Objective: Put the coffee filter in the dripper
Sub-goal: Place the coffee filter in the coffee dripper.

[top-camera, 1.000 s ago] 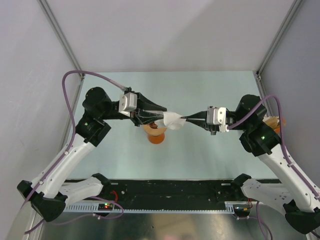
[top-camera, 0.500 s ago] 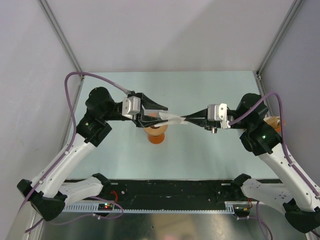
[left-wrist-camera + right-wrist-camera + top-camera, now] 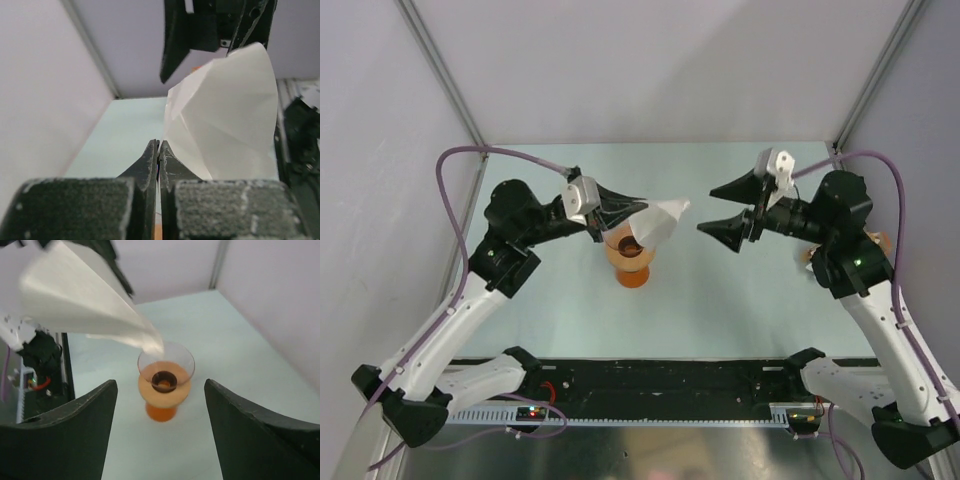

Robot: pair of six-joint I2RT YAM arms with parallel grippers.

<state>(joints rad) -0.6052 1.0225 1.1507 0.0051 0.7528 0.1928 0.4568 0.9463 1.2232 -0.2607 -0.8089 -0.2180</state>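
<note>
Nearest you, the dripper (image 3: 632, 262) stands upright on the table (image 3: 740, 300), its mouth bare. Just over its far rim hangs the filter (image 3: 660, 220), a thin white paper cone with its narrow end down by the mouth (touching or not, I cannot tell). Your left tool (image 3: 638, 214) is clenched on the filter's upper edge. The right tool (image 3: 707, 210) is released, apart to the right. Expect featherlight, floppy paper that creases easily, so pinch one edge lightly and lower it slowly.
</note>
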